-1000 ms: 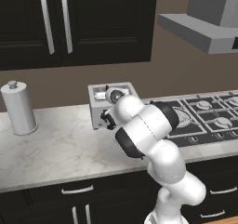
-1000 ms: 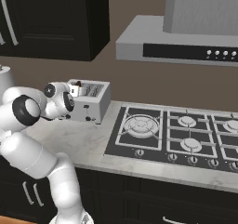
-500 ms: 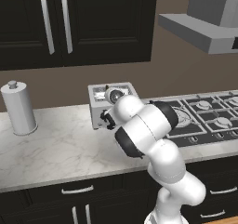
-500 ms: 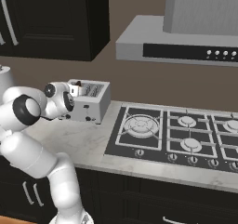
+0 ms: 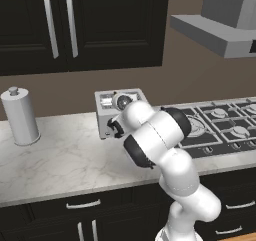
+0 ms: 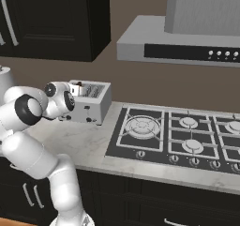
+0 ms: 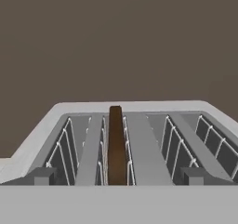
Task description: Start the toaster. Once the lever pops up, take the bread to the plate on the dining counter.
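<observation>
On the marbled worktop (image 5: 60, 160), against the brown wall, stood the toaster (image 6: 96, 103), silver-grey and boxy, with a gas hob (image 6: 183, 138) just beside it and a tall white paper towel roll well apart on the other side. My arm reached in over the worktop, and my hand hung close in front of the toaster, near its top edge; in the left base view the dark fingers showed beside the hand. My gripper stood at its widest, with nothing between the fingers. From the hand camera I looked straight along the toaster's (image 7: 139, 148) top: four slots lined with thin wire guards. The bread (image 7: 115, 146), a thin dark brown slice, stood upright on edge in the second slot from the left, its top edge about level with the toaster's rim. Dark cabinets (image 5: 80, 25) hung above the worktop and a grey hood (image 6: 187, 37) above the hob
</observation>
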Available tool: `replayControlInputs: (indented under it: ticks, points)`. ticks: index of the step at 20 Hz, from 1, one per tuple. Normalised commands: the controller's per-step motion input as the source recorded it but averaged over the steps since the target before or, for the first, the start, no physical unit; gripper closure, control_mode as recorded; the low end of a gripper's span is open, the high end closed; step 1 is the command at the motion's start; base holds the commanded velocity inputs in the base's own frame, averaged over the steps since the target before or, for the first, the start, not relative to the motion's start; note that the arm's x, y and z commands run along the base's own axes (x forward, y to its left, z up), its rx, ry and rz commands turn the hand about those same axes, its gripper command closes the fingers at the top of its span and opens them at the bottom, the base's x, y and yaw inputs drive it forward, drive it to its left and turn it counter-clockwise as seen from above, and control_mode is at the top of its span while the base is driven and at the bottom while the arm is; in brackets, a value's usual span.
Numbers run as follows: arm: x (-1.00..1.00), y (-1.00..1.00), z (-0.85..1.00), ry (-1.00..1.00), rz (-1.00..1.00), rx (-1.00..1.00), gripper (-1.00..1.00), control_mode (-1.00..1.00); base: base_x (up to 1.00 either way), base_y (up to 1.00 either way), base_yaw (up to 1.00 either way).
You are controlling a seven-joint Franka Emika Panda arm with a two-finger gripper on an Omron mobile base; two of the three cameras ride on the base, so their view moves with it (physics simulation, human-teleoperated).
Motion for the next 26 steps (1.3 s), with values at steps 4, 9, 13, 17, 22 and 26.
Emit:
replayControlInputs:
  ticks: [4,9,13,17,22,26]
  points:
    - [0.03,0.00,0.00,0.00,0.02,0.00,-1.00,-1.00,0.00,0.00,0.00]
    - [0.02,0.00,0.00,0.01,0.02,0.00,-1.00,-1.00,0.00,0.00,0.00]
    - [0.05,0.00,0.00,0.01,0.02,0.00,-1.00,-1.00,0.00,0.00,0.00]
    - [0.12,0.00,0.00,0.01,0.02,0.00,-1.00,-1.00,0.00,0.00,0.00]
    - [0.12,0.00,0.00,0.00,0.01,0.00,-1.00,-1.00,0.00,0.00,0.00]
    - [0.03,0.00,0.00,0.00,0.01,0.00,-1.00,-1.00,0.00,0.00,0.00]
